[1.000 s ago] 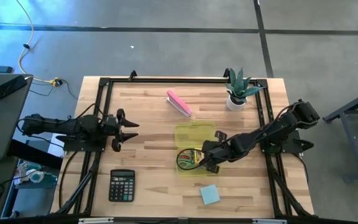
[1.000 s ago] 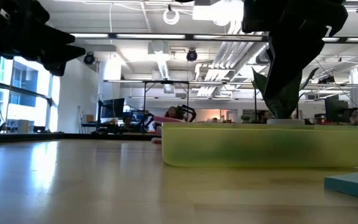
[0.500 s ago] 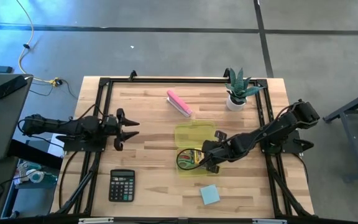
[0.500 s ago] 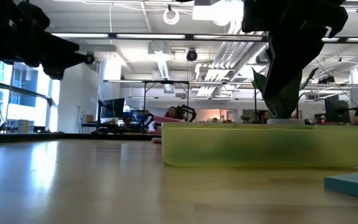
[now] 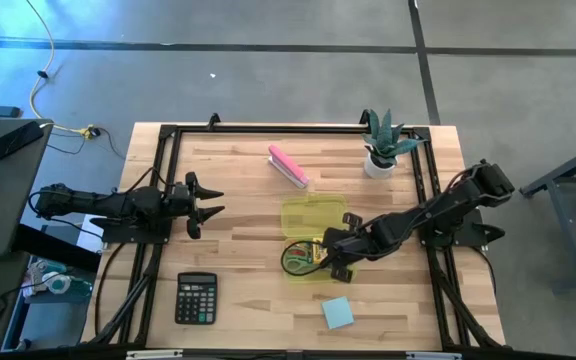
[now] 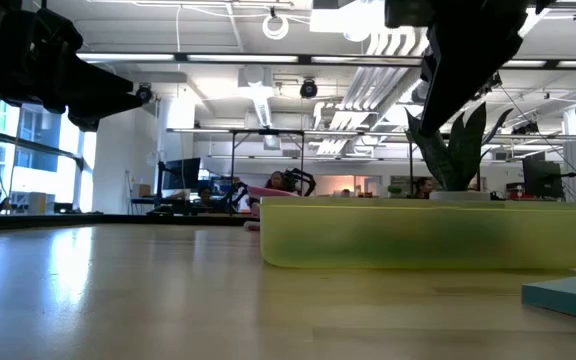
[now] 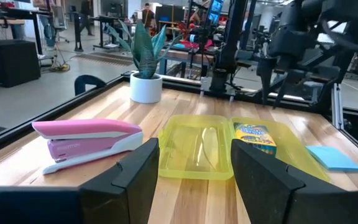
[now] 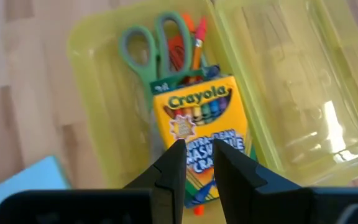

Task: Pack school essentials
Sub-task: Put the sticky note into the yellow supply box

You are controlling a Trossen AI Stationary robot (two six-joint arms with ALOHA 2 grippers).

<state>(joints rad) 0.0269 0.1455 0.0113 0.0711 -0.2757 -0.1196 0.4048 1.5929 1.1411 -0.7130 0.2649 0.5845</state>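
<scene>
An open yellow-green case (image 5: 313, 215) lies mid-table, lid flat toward the far edge, base (image 8: 92, 93) toward the near edge. Lying in the base are a yellow Crayola crayon box (image 8: 197, 112), green-handled scissors (image 8: 148, 46) and orange-red pens (image 8: 197, 37). The light blue note pad (image 5: 337, 312) rests flat on the table near the case. My right gripper (image 8: 199, 144) hovers over the crayon box, its fingers nearly together and holding nothing. My left gripper (image 5: 208, 203) waits open at the table's left side, facing the case (image 7: 194, 149).
A pink stapler (image 5: 288, 166) lies beyond the lid, toward the far edge. A potted plant (image 5: 381, 145) stands in the far right corner. The black calculator (image 5: 196, 298) sits near the left front. Bare wood lies between the left gripper and the case.
My right gripper has risen slightly, staying over the same spot. The left gripper has shifted slightly toward the far edge. The case and its contents have stayed where they were.
</scene>
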